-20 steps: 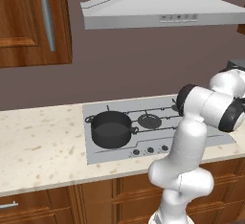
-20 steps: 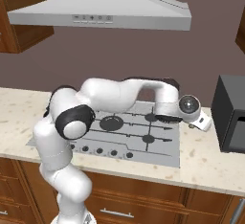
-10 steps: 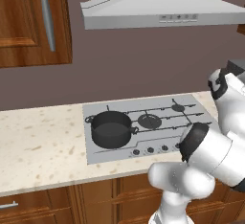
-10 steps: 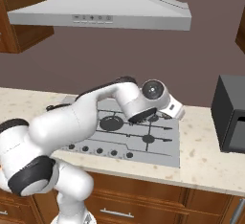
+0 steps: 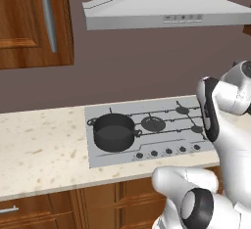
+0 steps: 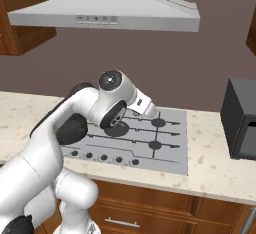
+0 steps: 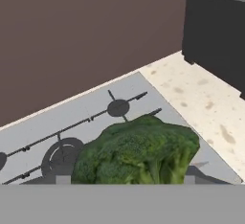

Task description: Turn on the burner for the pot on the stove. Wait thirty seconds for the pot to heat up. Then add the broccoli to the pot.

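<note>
The broccoli (image 7: 139, 153) sits large and close at the bottom of the picture, bumpy and dark green (its stalk end is cut off from sight). Behind it lies the stove (image 7: 95, 113), its black grate bars crossing two round burners. To the right runs the speckled surface (image 7: 206, 98), carrying a dark box (image 7: 217, 31) before a brown wall (image 7: 81, 31).
</note>
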Motion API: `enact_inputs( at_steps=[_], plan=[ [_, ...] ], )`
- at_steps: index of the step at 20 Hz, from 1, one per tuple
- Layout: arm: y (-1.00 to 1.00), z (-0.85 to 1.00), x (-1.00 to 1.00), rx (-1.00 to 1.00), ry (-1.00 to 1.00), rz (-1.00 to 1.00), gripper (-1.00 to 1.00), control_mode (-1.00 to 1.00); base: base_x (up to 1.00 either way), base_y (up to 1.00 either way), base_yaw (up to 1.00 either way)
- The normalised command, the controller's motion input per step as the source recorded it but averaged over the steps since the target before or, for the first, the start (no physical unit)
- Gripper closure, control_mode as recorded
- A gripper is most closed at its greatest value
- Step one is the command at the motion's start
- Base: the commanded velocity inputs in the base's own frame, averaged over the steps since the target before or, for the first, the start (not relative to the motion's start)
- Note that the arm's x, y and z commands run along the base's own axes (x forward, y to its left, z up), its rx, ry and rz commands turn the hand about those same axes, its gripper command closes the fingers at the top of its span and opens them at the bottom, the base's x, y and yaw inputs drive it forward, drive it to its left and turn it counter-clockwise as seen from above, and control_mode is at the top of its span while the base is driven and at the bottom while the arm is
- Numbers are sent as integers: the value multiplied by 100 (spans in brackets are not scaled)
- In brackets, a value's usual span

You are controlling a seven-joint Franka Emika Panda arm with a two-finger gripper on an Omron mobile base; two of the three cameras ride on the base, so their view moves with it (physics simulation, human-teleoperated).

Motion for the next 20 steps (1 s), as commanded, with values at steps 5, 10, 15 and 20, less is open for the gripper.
enact_inputs(
  at_steps=[5, 10, 15, 20],
  plan=[
    [100, 25, -45, 0, 0, 8, 100, -100, 0, 0, 0],
    [100, 3, -31, 0, 0, 11, 100, -100, 0, 0, 0],
    [100, 0, -20, 0, 0, 8, 100, -100, 0, 0, 0],
    [100, 8, -9, 1, 0, 6, 100, -100, 0, 0, 0]
  ],
)
